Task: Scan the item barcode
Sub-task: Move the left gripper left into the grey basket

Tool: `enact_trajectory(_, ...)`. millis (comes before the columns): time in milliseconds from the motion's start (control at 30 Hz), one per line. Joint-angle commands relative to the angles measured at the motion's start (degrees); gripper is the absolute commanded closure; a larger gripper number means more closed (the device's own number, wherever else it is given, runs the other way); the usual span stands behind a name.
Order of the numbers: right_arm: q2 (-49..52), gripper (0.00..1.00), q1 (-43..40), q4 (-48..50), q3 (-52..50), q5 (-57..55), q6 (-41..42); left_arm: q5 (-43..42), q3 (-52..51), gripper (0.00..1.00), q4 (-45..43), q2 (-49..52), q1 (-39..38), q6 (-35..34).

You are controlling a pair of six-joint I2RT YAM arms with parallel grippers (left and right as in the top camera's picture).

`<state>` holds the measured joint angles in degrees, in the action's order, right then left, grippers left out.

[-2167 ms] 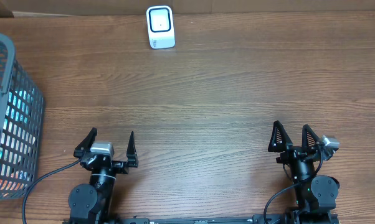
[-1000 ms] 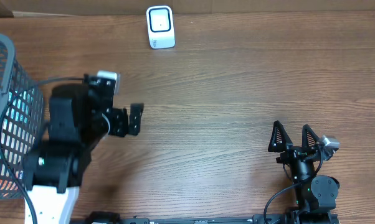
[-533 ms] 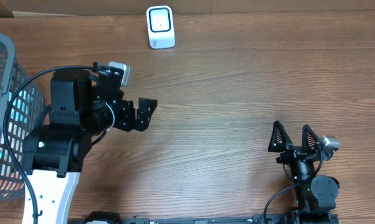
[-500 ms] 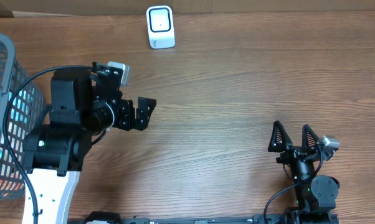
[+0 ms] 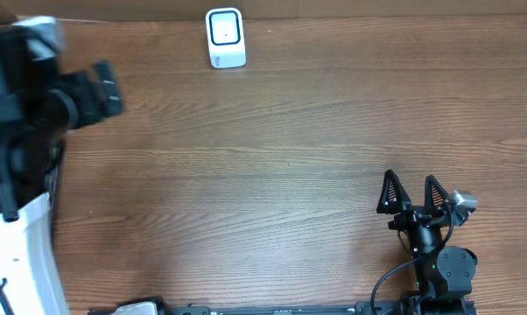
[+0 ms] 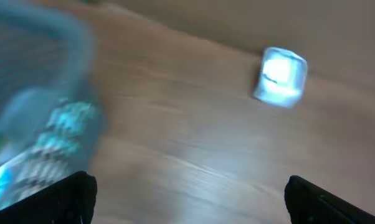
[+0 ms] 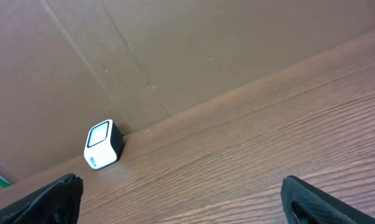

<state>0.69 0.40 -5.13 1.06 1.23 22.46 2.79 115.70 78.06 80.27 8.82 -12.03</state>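
Observation:
The white barcode scanner [image 5: 226, 38] stands at the table's far edge, its window facing me; it also shows as a blurred scanner [image 6: 281, 76] in the left wrist view and as a small scanner [image 7: 103, 144] in the right wrist view. My left gripper [image 5: 103, 90] is raised at the far left, open, nothing between its fingers [image 6: 69, 196]. Below and left of it is the grey mesh basket [image 6: 44, 118], with blurred teal shapes inside. The item and its barcode cannot be made out. My right gripper [image 5: 412, 192] rests open at the near right.
A brown cardboard wall [image 7: 175, 56] runs behind the scanner along the table's back edge. The left arm's body [image 5: 18, 131] covers the basket in the overhead view. Bare wood table [image 5: 290, 157] lies between the two arms.
My left arm has swung from the middle-left of the table out to the far left and towards the back, above the basket, staying open. The right arm has not moved.

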Motion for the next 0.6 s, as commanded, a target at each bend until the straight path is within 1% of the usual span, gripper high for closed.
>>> enact_trajectory(0, -0.5, 0.00, -0.2, 0.4, -0.6, -0.2, 0.0, 1.9, 1.3, 0.00, 1.8, 0.3, 11.7, -6.3)
enact_trajectory(33, -0.5, 0.00, -0.2, 0.4, -0.6, -0.2, 0.0, 1.6, 1.0, 0.00, 2.1, 0.4, 15.1, -8.2)
enact_trajectory(67, -0.5, 0.00, -0.2, 0.4, -0.6, -0.2, 0.0, 0.3, 0.5, 0.00, 2.3, 1.0, 20.6, -10.6)
enact_trajectory(200, -0.5, 0.00, -0.2, 0.4, -0.6, -0.2, 0.0, -2.7, 0.3, 0.01, 2.0, 4.3, 29.6, -11.4)
enact_trajectory(367, -0.5, 0.00, -0.2, 0.4, -0.6, -0.2, 0.0, -2.2, 0.3, 0.00, 2.0, 7.8, 35.6, -13.4)
enact_trajectory(567, -0.5, 0.00, -0.2, 0.4, -0.6, -0.2, 0.0, -1.7, 0.2, 0.00, 1.6, 8.2, 40.8, -15.0)
